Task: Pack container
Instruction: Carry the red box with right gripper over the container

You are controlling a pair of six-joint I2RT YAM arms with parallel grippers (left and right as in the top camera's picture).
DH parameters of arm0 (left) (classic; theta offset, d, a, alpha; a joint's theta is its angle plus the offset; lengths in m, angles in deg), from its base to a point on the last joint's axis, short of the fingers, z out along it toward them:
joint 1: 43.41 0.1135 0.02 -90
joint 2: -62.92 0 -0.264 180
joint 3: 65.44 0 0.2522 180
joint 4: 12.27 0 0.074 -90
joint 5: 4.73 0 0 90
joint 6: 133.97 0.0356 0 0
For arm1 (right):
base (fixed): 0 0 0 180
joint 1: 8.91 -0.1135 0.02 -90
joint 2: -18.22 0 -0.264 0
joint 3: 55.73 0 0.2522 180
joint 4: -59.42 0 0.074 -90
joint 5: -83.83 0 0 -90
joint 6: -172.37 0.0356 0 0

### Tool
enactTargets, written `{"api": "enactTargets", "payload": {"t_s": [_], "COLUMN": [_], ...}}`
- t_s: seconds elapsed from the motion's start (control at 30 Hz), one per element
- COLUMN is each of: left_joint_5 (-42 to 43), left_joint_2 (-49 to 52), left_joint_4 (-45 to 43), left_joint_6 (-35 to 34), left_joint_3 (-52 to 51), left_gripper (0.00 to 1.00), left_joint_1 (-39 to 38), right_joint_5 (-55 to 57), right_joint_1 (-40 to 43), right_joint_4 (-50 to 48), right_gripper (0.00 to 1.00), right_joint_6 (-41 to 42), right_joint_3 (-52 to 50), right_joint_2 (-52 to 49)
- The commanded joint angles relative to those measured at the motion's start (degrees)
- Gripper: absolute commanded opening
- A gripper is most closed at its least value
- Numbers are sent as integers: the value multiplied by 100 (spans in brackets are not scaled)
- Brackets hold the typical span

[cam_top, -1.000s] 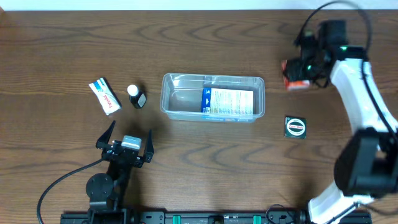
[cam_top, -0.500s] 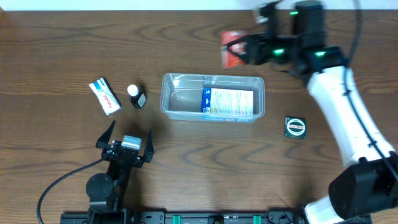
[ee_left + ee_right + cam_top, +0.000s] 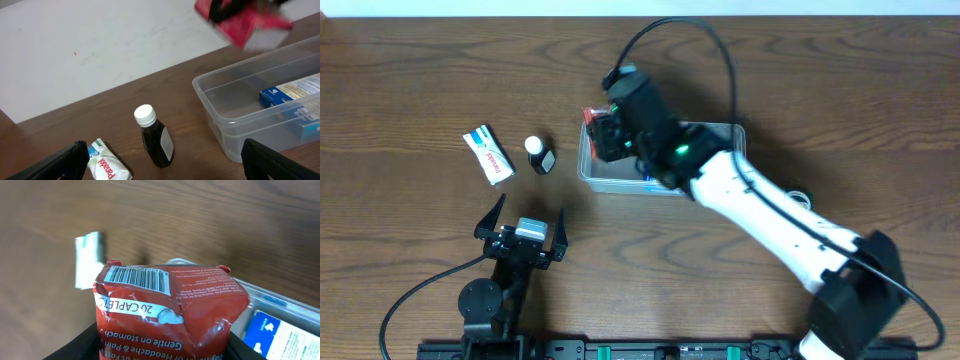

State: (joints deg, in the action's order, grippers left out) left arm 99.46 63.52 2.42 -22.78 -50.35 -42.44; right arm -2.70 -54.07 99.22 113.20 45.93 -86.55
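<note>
The container is a clear tub at the table's centre, with a blue-and-white box lying inside. My right gripper is shut on a crumpled red caplet packet and holds it in the air over the tub's far left corner. The same red packet hangs above the tub's rim in the left wrist view. The right arm covers most of the tub from overhead. My left gripper stands open and empty near the front edge, facing the tub.
A white Panadol packet and a small dark bottle with a white cap lie left of the tub; the bottle and the packet sit just ahead of the left fingers. The white wall edge runs along the table's far side.
The right arm has swung from the far right of the table leftwards across the tub, carrying the red packet to its left end. The left arm has not moved.
</note>
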Motion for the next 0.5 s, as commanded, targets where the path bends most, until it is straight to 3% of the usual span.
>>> {"api": "enactTargets", "payload": {"t_s": [0.0, 0.47], "left_joint_5": [37, 37], "left_joint_2": [-35, -35], "left_joint_4": [184, 184], "left_joint_6": [-13, -11], "left_joint_3": [-109, -109], "left_gripper": [98, 98], "left_joint_1": [24, 24], "right_joint_5": [1137, 1110], "right_joint_1": [-107, -90], "right_joint_4": [-42, -203], "right_gripper": [53, 56], "right_joint_6": [597, 1351], "right_joint_3": [35, 35], "right_joint_2": [-304, -1080]}}
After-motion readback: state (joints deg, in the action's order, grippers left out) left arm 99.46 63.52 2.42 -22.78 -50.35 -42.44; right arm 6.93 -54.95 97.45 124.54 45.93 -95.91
